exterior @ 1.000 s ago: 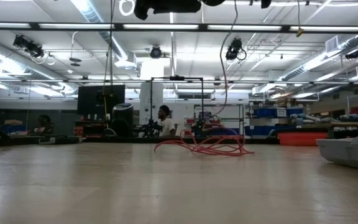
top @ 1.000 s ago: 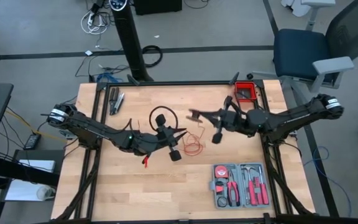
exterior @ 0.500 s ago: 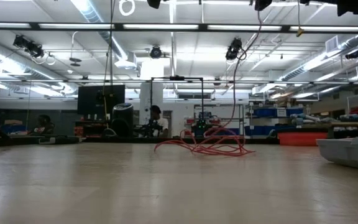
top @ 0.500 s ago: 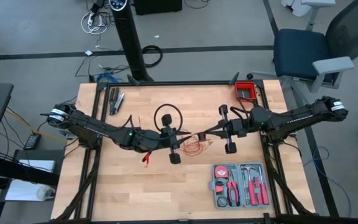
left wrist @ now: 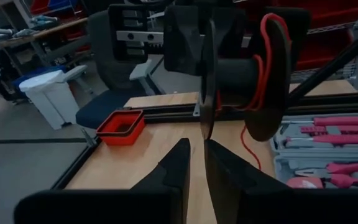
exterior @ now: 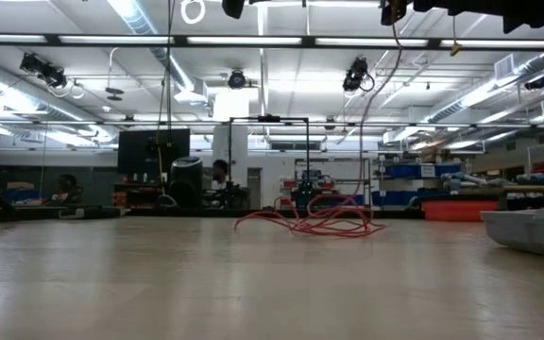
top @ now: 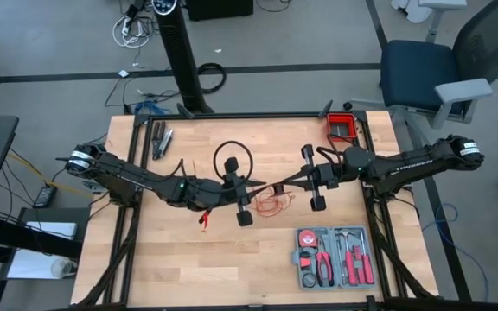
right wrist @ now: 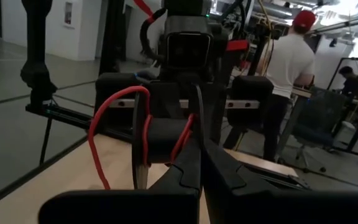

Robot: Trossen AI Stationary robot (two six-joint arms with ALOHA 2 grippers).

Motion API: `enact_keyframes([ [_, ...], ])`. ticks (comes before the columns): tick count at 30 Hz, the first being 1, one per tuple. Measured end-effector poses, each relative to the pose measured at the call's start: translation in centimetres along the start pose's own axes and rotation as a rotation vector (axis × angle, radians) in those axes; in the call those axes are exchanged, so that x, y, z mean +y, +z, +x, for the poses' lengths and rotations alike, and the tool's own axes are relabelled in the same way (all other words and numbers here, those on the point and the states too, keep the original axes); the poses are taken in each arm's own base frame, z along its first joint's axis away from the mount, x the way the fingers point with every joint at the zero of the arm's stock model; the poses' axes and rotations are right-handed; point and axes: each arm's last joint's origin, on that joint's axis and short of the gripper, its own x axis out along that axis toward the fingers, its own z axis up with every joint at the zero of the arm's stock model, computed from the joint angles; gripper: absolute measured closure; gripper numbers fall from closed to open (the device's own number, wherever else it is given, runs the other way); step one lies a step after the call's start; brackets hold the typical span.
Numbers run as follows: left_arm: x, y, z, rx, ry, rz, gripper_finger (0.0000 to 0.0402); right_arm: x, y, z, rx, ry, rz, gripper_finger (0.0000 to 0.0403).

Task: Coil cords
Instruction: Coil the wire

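Left gripper (top: 251, 189) is part open; right gripper (top: 277, 188) pinches a black plastic spool (left wrist: 244, 71) mid-table. Thin bright red cord (top: 271, 203) wraps its core, loose remainder piled on the wooden table (top: 232, 259).

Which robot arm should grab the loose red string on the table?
Probably the left. Only the right jaws pinch the spool, and the loose red cord lies slightly more on the side of the left gripper than the right gripper, so the left looks closer.
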Motion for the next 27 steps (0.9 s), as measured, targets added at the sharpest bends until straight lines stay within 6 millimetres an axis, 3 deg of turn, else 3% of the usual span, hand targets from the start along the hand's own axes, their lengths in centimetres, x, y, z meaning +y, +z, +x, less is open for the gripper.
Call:
enact_keyframes([
  [27,-0.04,0.11,0.0,-0.011,-0.011,-0.023,0.0348,-0.14,0.01,0.04,-0.008,0.007,-0.016,0.0402],
])
